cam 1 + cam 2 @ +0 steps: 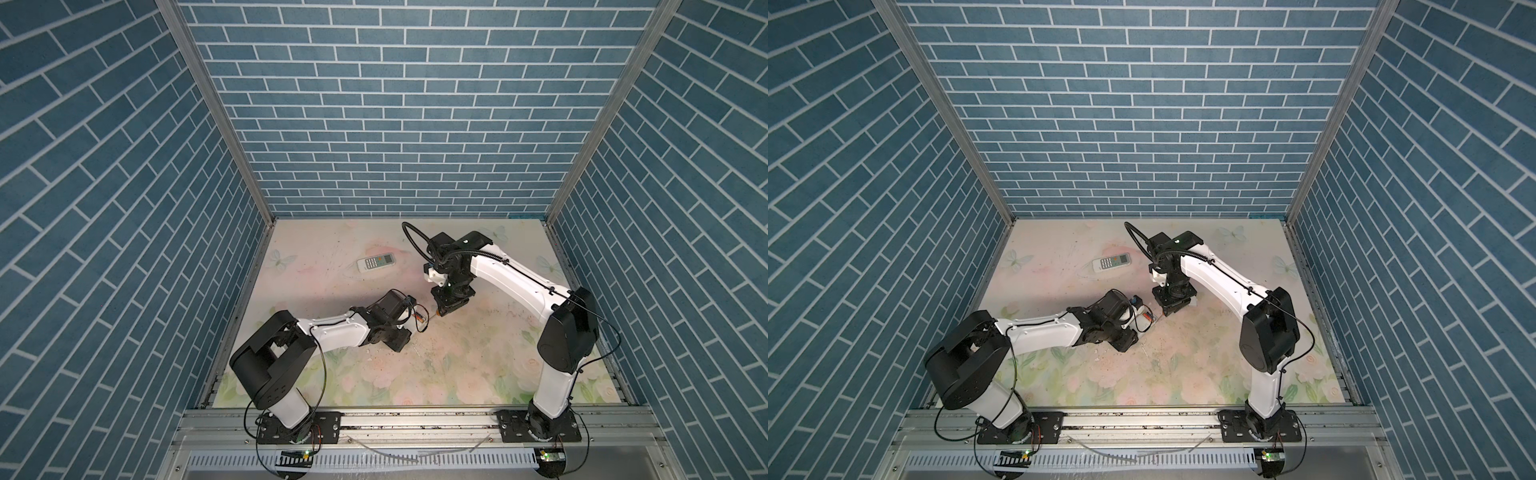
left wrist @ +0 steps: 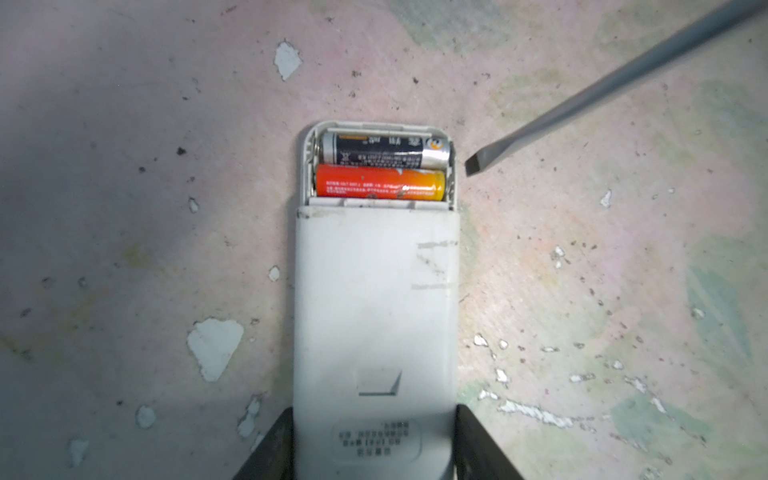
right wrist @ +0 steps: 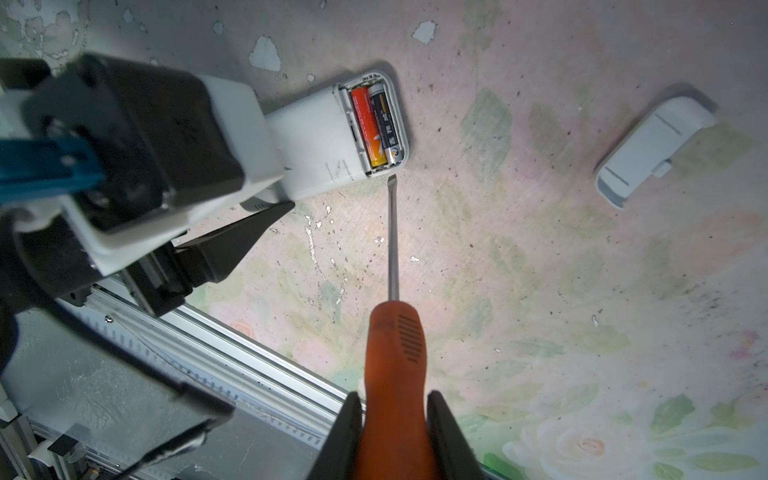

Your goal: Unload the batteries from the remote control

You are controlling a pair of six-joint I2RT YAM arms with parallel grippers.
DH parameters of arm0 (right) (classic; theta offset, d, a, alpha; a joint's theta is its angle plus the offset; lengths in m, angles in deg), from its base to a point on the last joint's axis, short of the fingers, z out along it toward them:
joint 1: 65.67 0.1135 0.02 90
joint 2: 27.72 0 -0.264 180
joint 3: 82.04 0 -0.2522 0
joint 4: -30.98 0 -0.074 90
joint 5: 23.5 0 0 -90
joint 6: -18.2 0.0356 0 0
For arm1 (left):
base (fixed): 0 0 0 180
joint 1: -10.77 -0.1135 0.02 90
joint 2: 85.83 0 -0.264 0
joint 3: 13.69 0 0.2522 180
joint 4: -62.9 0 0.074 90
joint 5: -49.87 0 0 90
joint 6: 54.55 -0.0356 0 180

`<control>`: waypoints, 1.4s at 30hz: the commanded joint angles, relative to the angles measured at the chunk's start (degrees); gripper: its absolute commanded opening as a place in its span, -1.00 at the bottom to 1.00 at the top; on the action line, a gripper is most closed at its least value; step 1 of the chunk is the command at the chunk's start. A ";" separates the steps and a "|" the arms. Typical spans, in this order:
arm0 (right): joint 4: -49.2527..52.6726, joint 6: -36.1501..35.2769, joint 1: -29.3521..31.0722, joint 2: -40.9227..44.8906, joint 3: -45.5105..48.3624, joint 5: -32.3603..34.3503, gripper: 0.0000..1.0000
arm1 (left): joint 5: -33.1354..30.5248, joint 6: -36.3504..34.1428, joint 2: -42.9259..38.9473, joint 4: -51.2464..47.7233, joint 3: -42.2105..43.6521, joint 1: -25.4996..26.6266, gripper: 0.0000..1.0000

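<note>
Orange against black: the orange battery (image 2: 380, 185) and the black battery (image 2: 384, 149) lie side by side in the open bay at one end of the white remote control (image 2: 374, 299). We see the left gripper (image 2: 374, 415) clamped on its opposite end, away from them. Their print is too blurred to read. Only the right wrist view shows the loose cover (image 3: 652, 145) and the right gripper (image 3: 392, 399) pinching the screwdriver (image 3: 392, 332), tip just beside the bay.

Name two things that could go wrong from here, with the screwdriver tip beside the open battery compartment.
The screwdriver tip sits outside the side wall of the remote; it might slip off the rim past the black battery. The left gripper holds the remote only at its far end, so prying could twist it loose.
</note>
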 commanded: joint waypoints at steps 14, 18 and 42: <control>2.77 -2.08 0.12 1.27 -3.31 0.65 -1.00 | 2.28 -0.06 2.31 -4.04 1.97 1.07 -0.03; 2.96 -2.33 0.10 0.73 -3.89 0.60 -1.00 | 2.27 -0.04 2.34 -4.04 1.93 1.16 -0.04; 0.98 -2.68 -0.38 0.43 -0.51 -0.24 -1.00 | 2.33 0.02 2.55 -3.93 1.99 1.29 -0.04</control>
